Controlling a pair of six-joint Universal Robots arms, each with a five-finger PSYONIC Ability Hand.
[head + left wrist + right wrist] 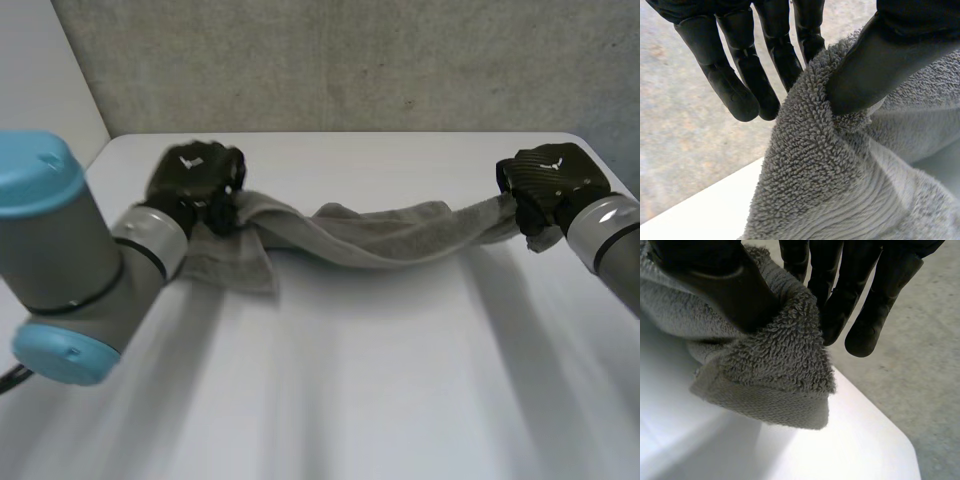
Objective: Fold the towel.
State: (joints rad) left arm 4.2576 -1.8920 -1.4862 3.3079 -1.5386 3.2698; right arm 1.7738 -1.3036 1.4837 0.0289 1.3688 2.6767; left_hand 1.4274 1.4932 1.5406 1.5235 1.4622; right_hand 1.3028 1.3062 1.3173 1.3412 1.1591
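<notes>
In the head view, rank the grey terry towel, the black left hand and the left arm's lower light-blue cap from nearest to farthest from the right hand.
1. Grey terry towel: one end pinched in the right hand.
2. Black left hand: at the towel's other end.
3. Lower light-blue cap: past the left hand, at the view's left edge.

White table point(400, 400), grey wall point(350, 60) behind.
</notes>
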